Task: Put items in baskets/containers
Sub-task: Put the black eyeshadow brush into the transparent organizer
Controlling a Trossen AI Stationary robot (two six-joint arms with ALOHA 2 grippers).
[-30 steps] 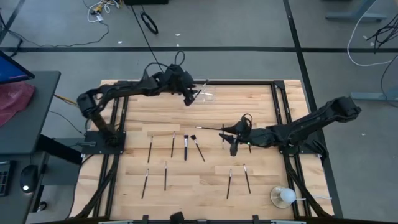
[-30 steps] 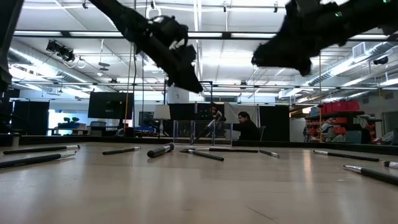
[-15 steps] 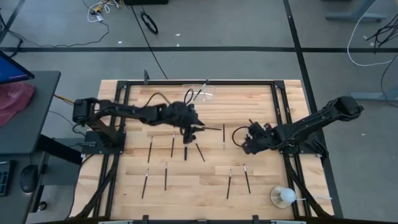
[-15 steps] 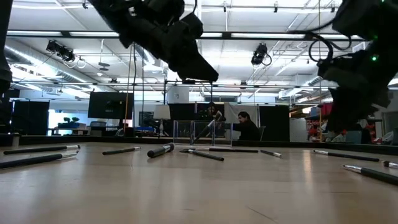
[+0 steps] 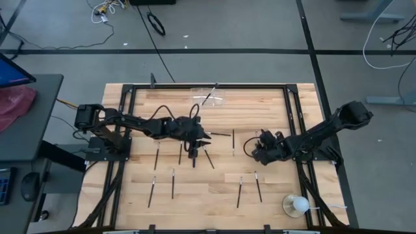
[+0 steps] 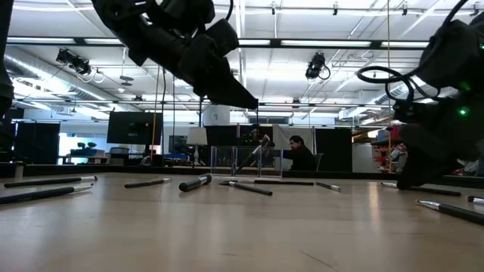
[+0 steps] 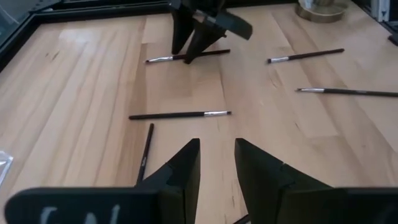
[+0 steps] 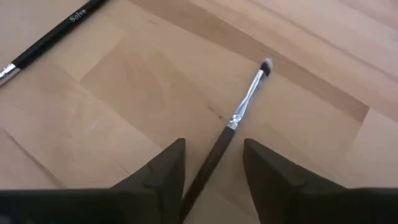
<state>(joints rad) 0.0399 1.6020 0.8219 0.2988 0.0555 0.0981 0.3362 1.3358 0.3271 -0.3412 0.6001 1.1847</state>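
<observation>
The left tool point(image 5: 198, 140) hovers low over the middle of the tabletop point(image 5: 273, 188), its fingers point(image 7: 186, 165) parted by a narrow gap and holding nothing. The right tool point(image 5: 258, 151) sits low at the right of centre, fingers point(image 8: 168, 168) apart and straddling the handle of a makeup brush point(image 8: 239, 115) lying flat on the wood (not gripped, as far as can be seen). Other brushes point(image 5: 173, 183) lie scattered. The clear holder point(image 5: 209, 98) stands at the far edge, with a brush in it.

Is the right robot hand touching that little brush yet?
Cannot tell. The right wrist view shows the brush running between the right gripper open fingers, but no contact or gap shows plainly.
</observation>
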